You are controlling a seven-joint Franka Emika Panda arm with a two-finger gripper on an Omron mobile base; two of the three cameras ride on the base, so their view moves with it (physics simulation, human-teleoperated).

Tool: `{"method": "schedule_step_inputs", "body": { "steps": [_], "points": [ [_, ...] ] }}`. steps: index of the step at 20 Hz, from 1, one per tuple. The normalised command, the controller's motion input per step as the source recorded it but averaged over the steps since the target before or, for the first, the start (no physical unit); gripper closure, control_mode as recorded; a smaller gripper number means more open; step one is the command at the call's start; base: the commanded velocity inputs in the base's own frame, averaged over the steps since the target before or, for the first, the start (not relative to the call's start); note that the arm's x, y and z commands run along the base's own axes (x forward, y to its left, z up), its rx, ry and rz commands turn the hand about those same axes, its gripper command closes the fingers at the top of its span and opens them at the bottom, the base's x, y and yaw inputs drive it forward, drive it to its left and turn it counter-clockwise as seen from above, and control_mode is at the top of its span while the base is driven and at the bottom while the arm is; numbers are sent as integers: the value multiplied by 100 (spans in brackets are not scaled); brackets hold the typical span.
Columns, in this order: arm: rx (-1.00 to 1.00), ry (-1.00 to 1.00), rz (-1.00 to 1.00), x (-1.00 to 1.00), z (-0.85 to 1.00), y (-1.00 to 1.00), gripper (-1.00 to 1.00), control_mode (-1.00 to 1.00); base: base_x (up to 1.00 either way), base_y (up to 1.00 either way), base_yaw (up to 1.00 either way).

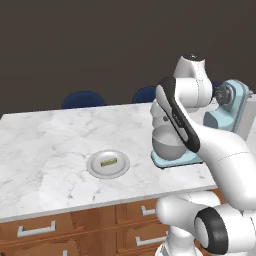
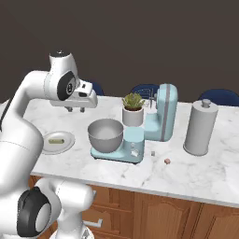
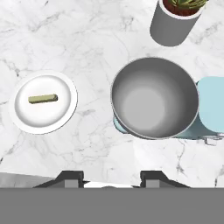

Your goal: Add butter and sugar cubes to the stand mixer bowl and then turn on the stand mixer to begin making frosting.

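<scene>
Your two-finger gripper (image 2: 76,110) hangs in the air above the white marble counter (image 1: 45,150), its two dark fingers (image 3: 70,178) standing apart with nothing between them; it touches no object. You see it from the right base camera hovering over the stretch of counter between the plate and the bowl, higher than the rim of the bowl.

Looking down from the hand, the deep round grey metal stand mixer bowl (image 3: 153,98) sits just ahead of the fingertips and is empty, its inside bare. It rests on the flat base of the light blue stand mixer (image 2: 161,114), whose head is tilted back and upright behind the bowl.

To the other side lies the shallow round pale plate (image 3: 26,116), near the front edge of the counter and well apart from the bowl. The small pale yellow-green bar of butter (image 3: 43,99) lies flat in the middle of that plate.

Behind the bowl, toward the back edge of the counter, a small white plant pot (image 2: 133,115) with a spiky green plant stands just beside the mixer. Past the mixer, a tall grey cylindrical canister (image 2: 200,127) with a knobbed lid stands upright. On the counter between mixer and canister, near the front edge, lie two tiny cubes: a pale one (image 2: 152,153) and a brownish one (image 2: 167,161).
</scene>
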Motion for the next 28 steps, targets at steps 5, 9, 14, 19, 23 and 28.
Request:
{"method": "schedule_step_inputs", "body": {
  "steps": [5, 9, 14, 19, 23, 28],
  "points": [
    [0, 0, 0, 0, 0, 0, -100, 100, 18, 15, -5],
    [0, 0, 0, 0, 0, 0, -100, 100, 33, 45, -7],
    [0, 0, 0, 0, 0, 0, -100, 100, 32, 41, -2],
    [0, 0, 0, 0, 0, 0, -100, 100, 40, 16, 0],
    [0, 0, 0, 0, 0, 0, -100, 100, 48, 36, 0],
    [0, 0, 0, 0, 0, 0, -100, 100, 66, 36, 0]
  ]
}}
